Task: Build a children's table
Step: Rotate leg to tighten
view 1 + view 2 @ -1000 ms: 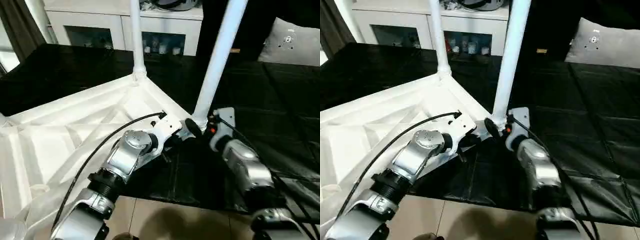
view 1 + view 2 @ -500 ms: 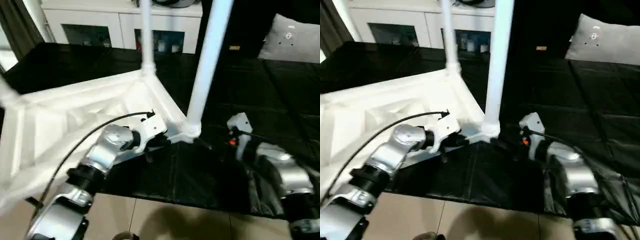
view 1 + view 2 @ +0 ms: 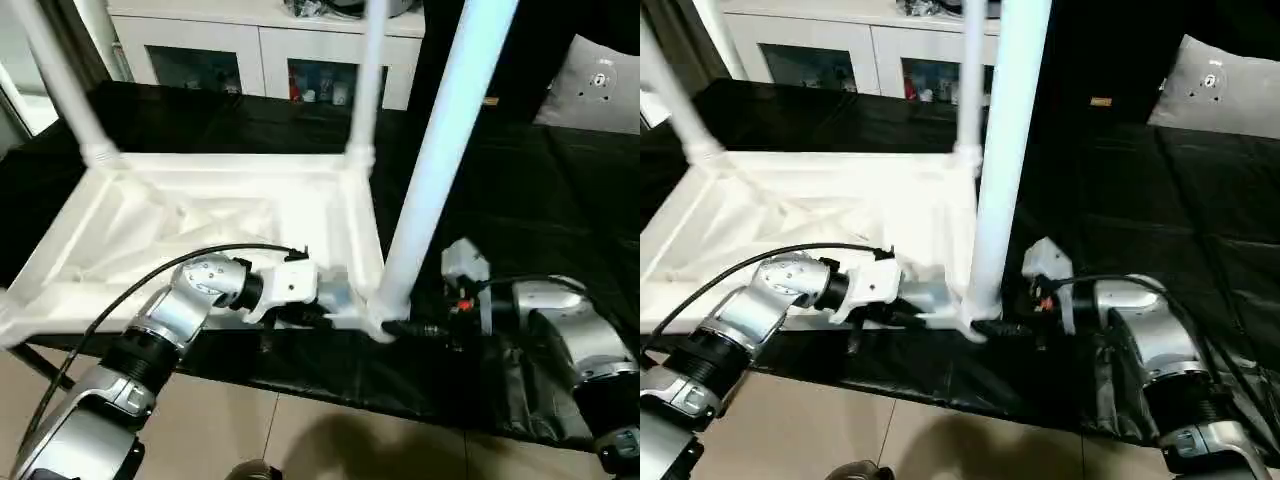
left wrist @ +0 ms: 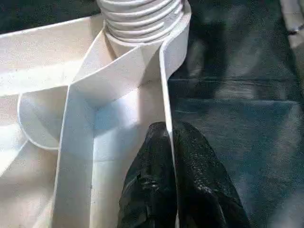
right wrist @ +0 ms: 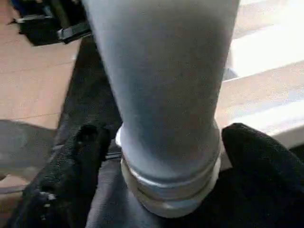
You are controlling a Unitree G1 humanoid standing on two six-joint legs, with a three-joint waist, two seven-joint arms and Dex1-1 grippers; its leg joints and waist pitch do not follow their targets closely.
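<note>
A: On the black mat (image 3: pixel 560 190), in the head views, what is lying there?

B: The children's table (image 3: pixel 215 215) is lying upside down, ribbed underside up, with its legs standing up from the corner sockets. The nearest leg (image 3: pixel 435 160) is rising at the corner closest to the robot, and a white cabinet (image 3: pixel 250 50) is standing behind the mat.

A: And the arms?

B: The left gripper (image 3: pixel 335 300) is reaching in from the left along the table's near rim, just beside that corner. The right gripper (image 3: pixel 415 328) is coming in from the right, low at the foot of the nearest leg.

A: In the left wrist view, what are the fingers doing?

B: The left gripper (image 4: pixel 172 142) is pinching the thin upright wall of the table's rim, its two black fingers (image 4: pixel 152 190) pressed together with one on each side of it. The ribbed end of the leg is sitting in the socket just beyond.

A: And in the right wrist view?

B: The right gripper (image 5: pixel 166 152) is standing wide open, one finger (image 5: pixel 71 166) on either side of the leg's base; whether the pads are touching it I cannot tell
</note>
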